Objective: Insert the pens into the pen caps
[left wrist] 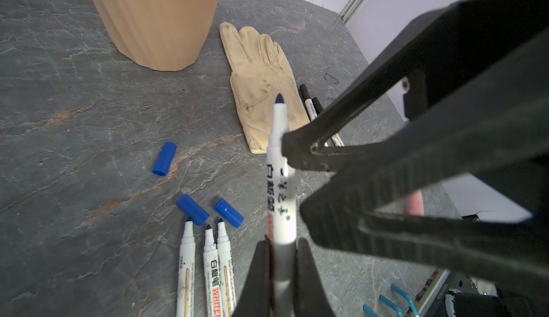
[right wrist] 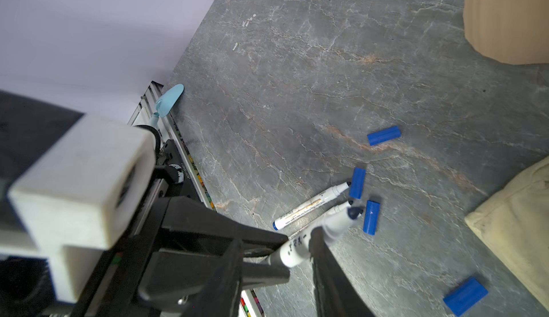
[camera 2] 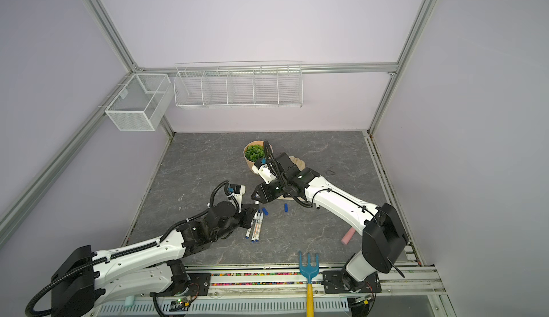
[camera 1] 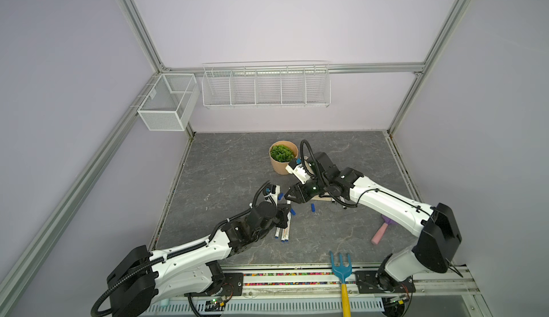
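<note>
Left gripper (left wrist: 282, 242) is clamping an uncapped pen (left wrist: 280, 193).
Right gripper (right wrist: 300, 236) is open and empty beside its barrel.

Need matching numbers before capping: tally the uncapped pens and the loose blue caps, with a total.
Uncapped pens: 4, one of them in the left gripper
Loose blue caps: 4
Total: 8
</note>
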Controlling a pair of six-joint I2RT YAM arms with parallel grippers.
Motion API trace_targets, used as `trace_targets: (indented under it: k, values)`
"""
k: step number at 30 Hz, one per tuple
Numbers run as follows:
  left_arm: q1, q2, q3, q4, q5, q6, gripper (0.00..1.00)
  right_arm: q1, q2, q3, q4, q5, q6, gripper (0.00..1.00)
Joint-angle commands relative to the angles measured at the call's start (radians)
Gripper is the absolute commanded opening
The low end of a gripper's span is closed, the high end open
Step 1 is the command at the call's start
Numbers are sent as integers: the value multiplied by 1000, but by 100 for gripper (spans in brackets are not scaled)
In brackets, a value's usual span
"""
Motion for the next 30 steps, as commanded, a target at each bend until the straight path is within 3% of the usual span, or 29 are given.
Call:
trace_targets:
  k: [1,6,16,27,30]
  values:
    - [-8,-8,35,45,-15,18,0,-5,10,6,-45,68,-14,41]
    - [-8,-29,26,26,-45,13,0,-25,9,-2,-56,119,6,40]
    - [-9,-1,41,61,-11,37,0,-23,54,22,0,-34,16,37]
    - [-9,8,46,72,-10,45,0,-18,44,21,13,-90,2,9]
    - [-9,-2,30,53,-22,25,1,-27,23,12,20,-99,10,7]
